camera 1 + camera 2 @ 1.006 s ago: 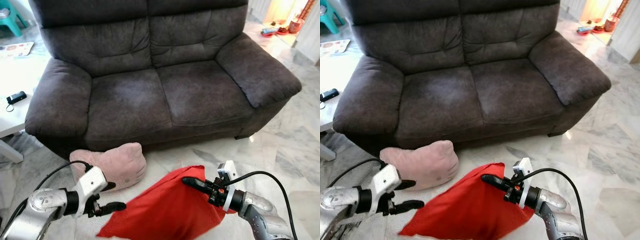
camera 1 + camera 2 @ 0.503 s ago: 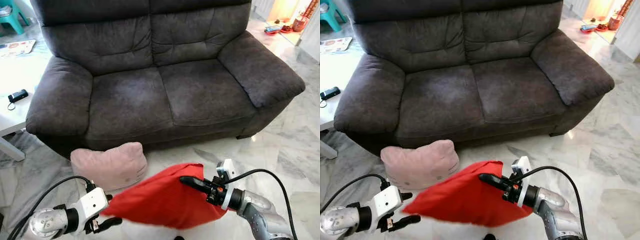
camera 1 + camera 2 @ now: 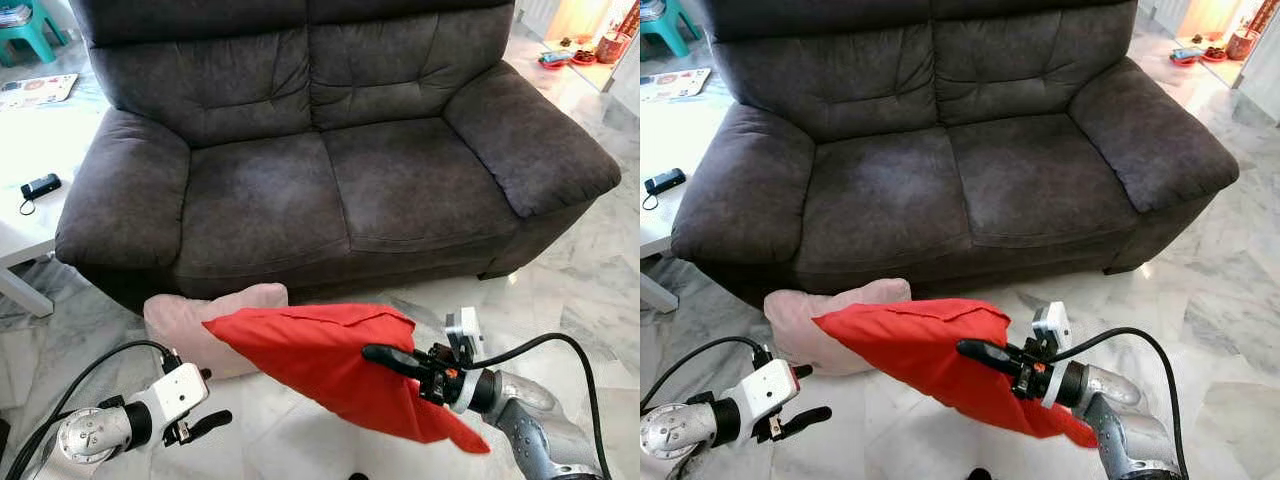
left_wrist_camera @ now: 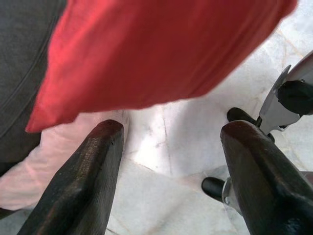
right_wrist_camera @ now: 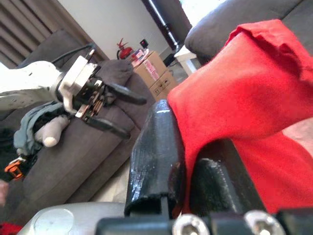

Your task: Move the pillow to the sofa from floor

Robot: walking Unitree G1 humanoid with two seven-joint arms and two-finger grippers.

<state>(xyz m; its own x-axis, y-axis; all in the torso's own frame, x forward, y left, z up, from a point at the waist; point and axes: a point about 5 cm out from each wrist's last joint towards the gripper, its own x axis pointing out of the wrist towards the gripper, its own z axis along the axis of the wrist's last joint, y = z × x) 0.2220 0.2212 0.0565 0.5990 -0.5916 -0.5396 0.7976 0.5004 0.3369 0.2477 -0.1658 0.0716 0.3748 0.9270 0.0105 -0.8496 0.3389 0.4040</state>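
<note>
Close to the robot, the right gripper (image 3: 385, 356) has its two black fingers pinched tight on the edge of the red cloth (image 3: 330, 350). The cloth is up in the air above the floor (image 3: 590, 290), flat and droopy, with one corner hanging down by the right arm. The left gripper (image 3: 205, 425) is low on the left, fingers spread wide, holding nothing, and it sits under the cloth's pointy end.

Just behind the red cloth, a pink pillow (image 3: 185, 325) lies on the floor against the front of the sofa (image 3: 330, 190).

I think the robot is still busy with the cloth. The cloth is lifted but the pillow is not on the sofa yet. Next it needs to bring the left gripper to the cloth's free end.
</note>
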